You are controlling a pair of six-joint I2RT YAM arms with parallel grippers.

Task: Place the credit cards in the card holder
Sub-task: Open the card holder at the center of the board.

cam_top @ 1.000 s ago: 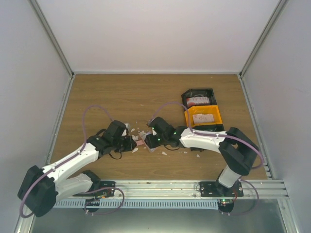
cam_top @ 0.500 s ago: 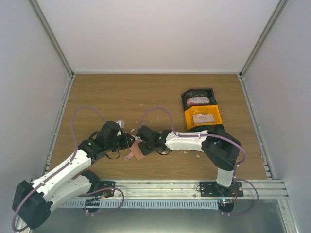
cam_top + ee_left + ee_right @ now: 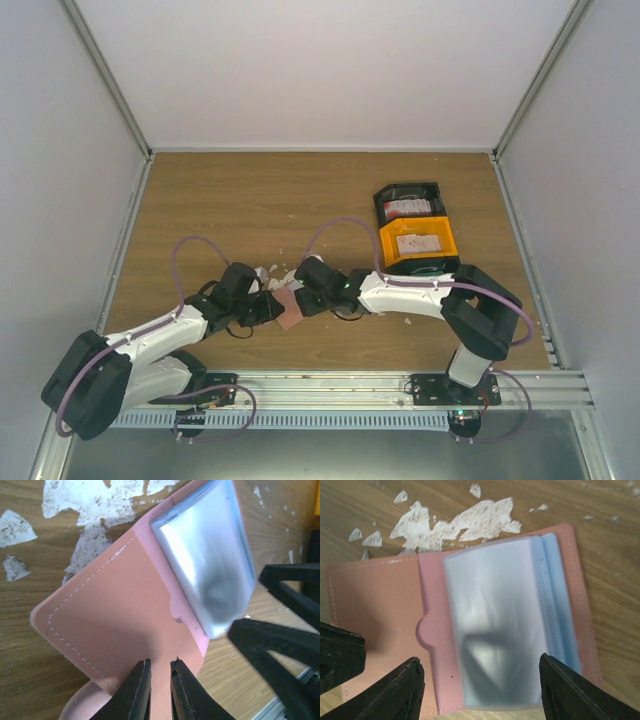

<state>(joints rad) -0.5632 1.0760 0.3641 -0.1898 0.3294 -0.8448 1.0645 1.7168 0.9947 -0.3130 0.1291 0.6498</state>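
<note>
Plainly, the weak spot is the grip: the left gripper (image 3: 160,664) has its jaws nearly together over the flap of the card holder (image 3: 375,610), pinching nothing. A tug or twist could slide that smooth flap about, and the holder might then fold shut or skate across the counter (image 3: 250,200). The holder lies spread open between the two arms at the near middle of the counter; whether a corner is lifted I cannot tell. The right gripper (image 3: 479,659) hangs over it with jaws spread wide, holding nothing. The credit cards (image 3: 407,208) sit in the black bin (image 3: 385,192) and the orange bin (image 3: 445,245), well apart from the holder, so each must be carried over. A stiff card could catch on a sleeve mouth and push the holder out of place. The cover is matte salmon, leather-like, with pale stitching, rounded corners and a thumb notch. The clear sleeves (image 3: 490,630) look glossy, thin and floppy, edged pale blue. White flecks (image 3: 455,522) mark the wood-grain surface beside it.
</note>
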